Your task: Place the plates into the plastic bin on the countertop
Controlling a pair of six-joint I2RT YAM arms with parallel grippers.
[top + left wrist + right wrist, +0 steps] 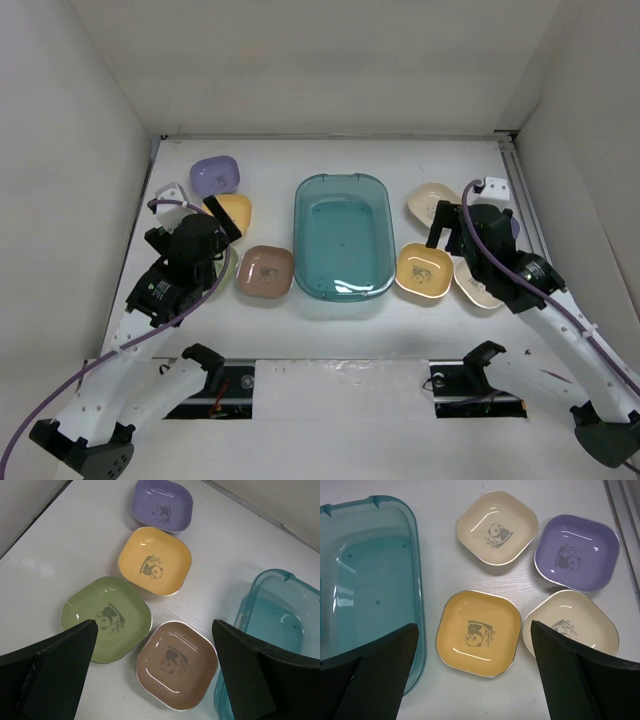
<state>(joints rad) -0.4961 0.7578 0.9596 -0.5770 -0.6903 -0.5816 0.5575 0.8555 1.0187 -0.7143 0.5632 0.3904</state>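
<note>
Currently, you have the bin [298, 240] centred on the countertop [330, 325], four plates [155, 560] left of it below your left gripper [154, 625], four more right of it below your right gripper [473, 625], both grippers spread wide.

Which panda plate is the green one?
The green plate lies left of the teal bin, right beside the brown plate, under the left arm. No other plate on the counter is green.
</note>
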